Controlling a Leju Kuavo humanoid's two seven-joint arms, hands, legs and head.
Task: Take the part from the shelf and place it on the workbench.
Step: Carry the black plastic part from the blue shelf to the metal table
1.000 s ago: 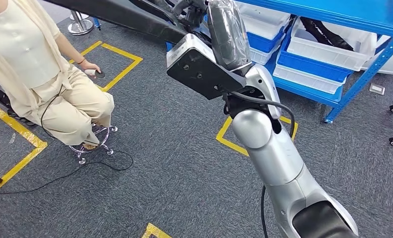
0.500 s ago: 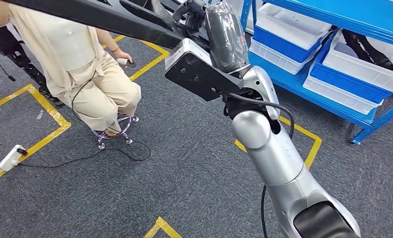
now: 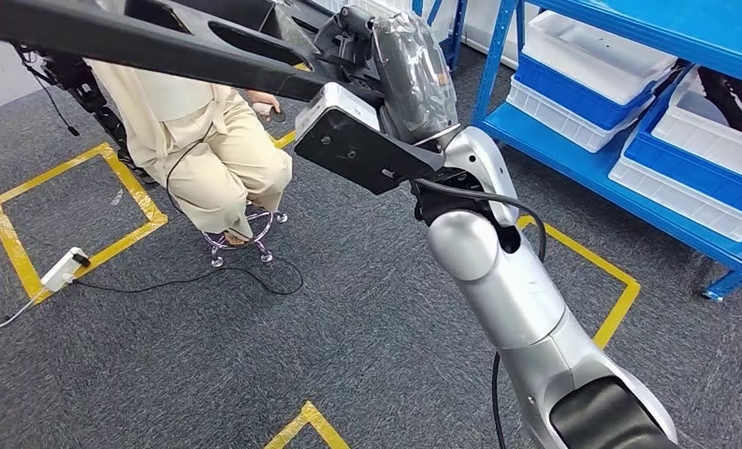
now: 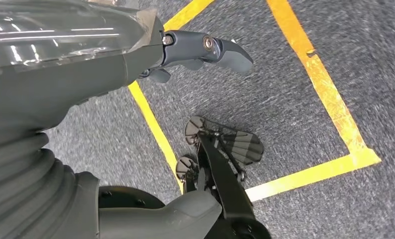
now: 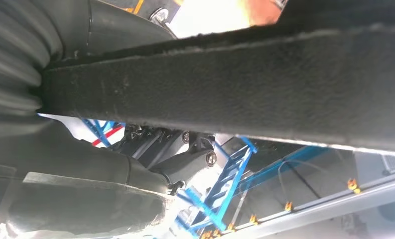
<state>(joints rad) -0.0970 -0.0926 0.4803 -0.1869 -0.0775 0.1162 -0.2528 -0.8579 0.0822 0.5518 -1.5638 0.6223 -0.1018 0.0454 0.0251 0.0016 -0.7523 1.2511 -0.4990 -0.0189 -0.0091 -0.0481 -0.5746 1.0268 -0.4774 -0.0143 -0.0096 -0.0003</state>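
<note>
Long black part (image 3: 161,47), seemingly felt-covered, lies near-horizontal, raised above the floor.

I'm looking at a robot test area set up like a small warehouse or workshop. A blue steel shelf rack (image 3: 629,28) holds rows of white and blue plastic bins (image 3: 591,79). Yellow tape squares (image 3: 77,234) mark stations on grey carpet (image 3: 348,355). A person (image 3: 208,140) sits on a stool (image 3: 245,234), and a power strip (image 3: 60,269) with cables lies on the floor.

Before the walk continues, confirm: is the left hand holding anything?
No: in the left wrist view the left hand hangs over grey carpet with nothing in its fingers.
</note>
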